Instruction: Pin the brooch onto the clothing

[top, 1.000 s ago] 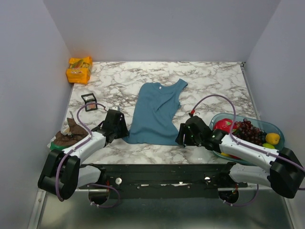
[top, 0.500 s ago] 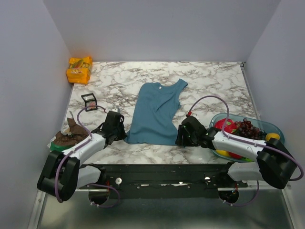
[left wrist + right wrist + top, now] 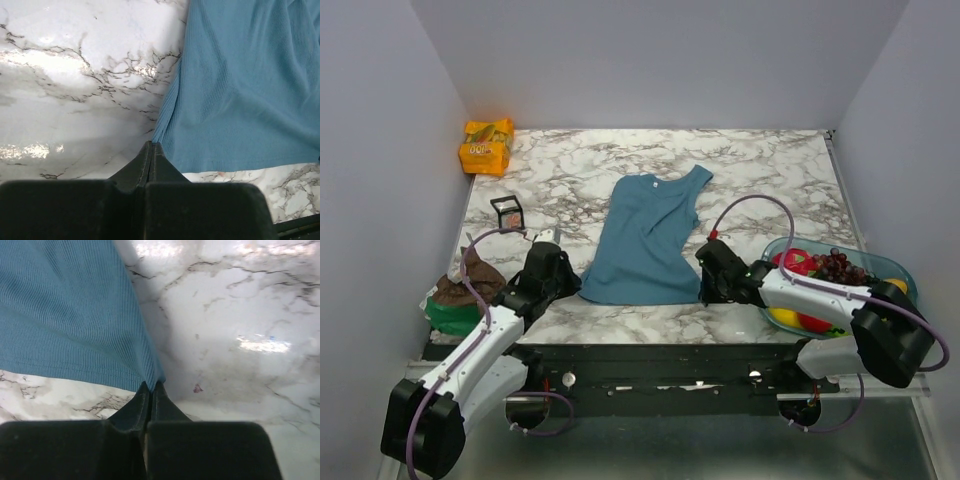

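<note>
**Both arms pinching the hem corners of the tank top**

The clothing [image 3: 650, 240] lies flat on the marble worktop [image 3: 770, 170], roughly in the middle. Its long axis runs from near to far and leans a little to the right. The hem faces my arms, and the scoop neck and straps point toward the back wall. A small white neck label [image 3: 657, 183] shows at the far end.

The left gripper [image 3: 575, 287] sits at the near-left corner of the hem. In the left wrist view its fingers [image 3: 145, 160] are pressed together, and the fabric corner rises into their tips. I read that as a pinch on the cloth. The right gripper [image 3: 703, 292] is at the near-right corner. In its wrist view the fingers [image 3: 142, 400] are likewise closed tight, with the hem edge drawn up between them.

A tiny reddish speck [image 3: 197, 388] lies on the bare worktop just right of the right fingers. It is too small for me to identify.

Far left at the back is an orange snack packet [image 3: 487, 145], and a small black-framed box [image 3: 507, 210] sits nearer. A fruit bowl [image 3: 880, 262] stands at the right edge, beside the right arm.
</note>
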